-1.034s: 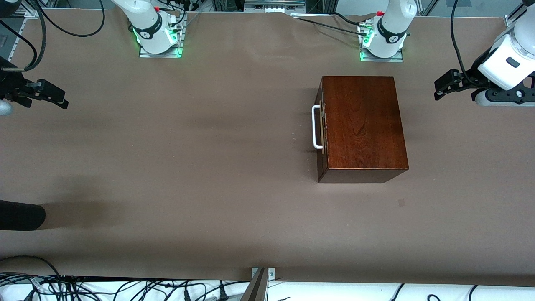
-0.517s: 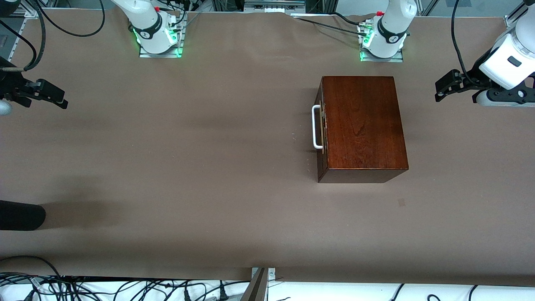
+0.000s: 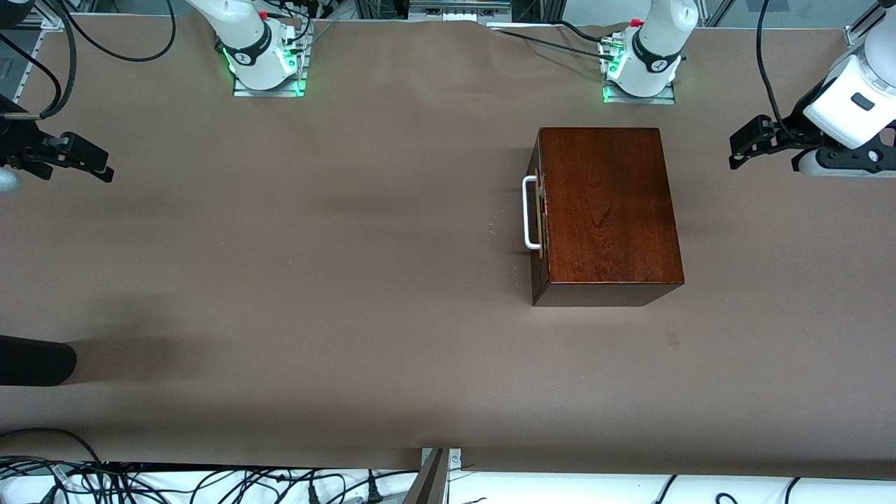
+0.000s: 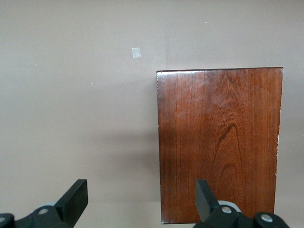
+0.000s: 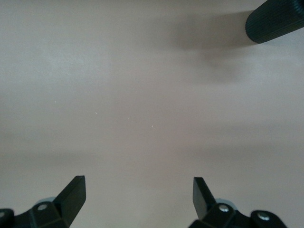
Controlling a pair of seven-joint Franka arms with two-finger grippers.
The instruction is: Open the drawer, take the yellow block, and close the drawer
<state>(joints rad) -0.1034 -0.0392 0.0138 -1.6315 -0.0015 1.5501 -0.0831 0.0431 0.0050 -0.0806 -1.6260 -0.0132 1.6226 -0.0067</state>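
A glossy dark-brown wooden box stands on the table, nearer the left arm's base. Its drawer is shut, and the white bar handle faces the right arm's end of the table. The yellow block is hidden. My left gripper hangs open and empty over the table beside the box, toward the left arm's end. In the left wrist view the left gripper shows the box top under one finger. My right gripper hangs open over bare table at the right arm's end, also empty in the right wrist view.
A black ribbed cylinder reaches in over the table edge at the right arm's end, also visible in the right wrist view. A small square mark lies on the brown cover nearer the front camera than the box. Cables hang along the near edge.
Neither gripper has moved. The box and its drawer have not moved.
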